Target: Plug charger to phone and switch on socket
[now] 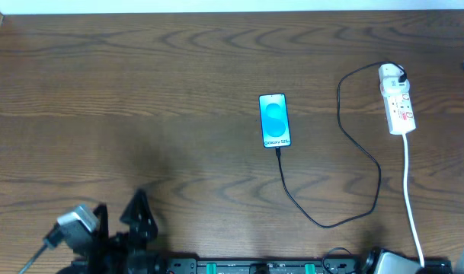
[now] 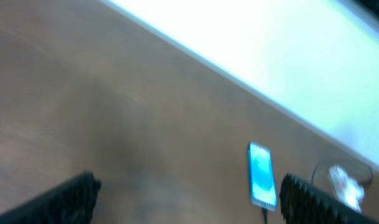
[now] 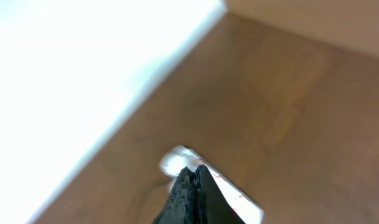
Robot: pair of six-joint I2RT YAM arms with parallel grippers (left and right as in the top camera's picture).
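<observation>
The phone (image 1: pixel 274 120) lies flat mid-table with its cyan screen lit. The black charger cable (image 1: pixel 323 224) runs from the phone's near end, loops right and up, and ends at a black adapter (image 1: pixel 398 75) seated in the far end of the white socket strip (image 1: pixel 398 104). My left gripper (image 2: pixel 189 185) is open and empty, high at the near left, well away from the phone (image 2: pixel 262 175). My right gripper (image 3: pixel 193 169) is shut and empty, with the socket strip (image 3: pixel 238 198) blurred beyond its tips.
The strip's thick white cord (image 1: pixel 409 183) runs toward the near edge at the right. The left arm (image 1: pixel 102 236) and part of the right arm (image 1: pixel 382 262) sit along the near edge. A white wall borders the far side of the table.
</observation>
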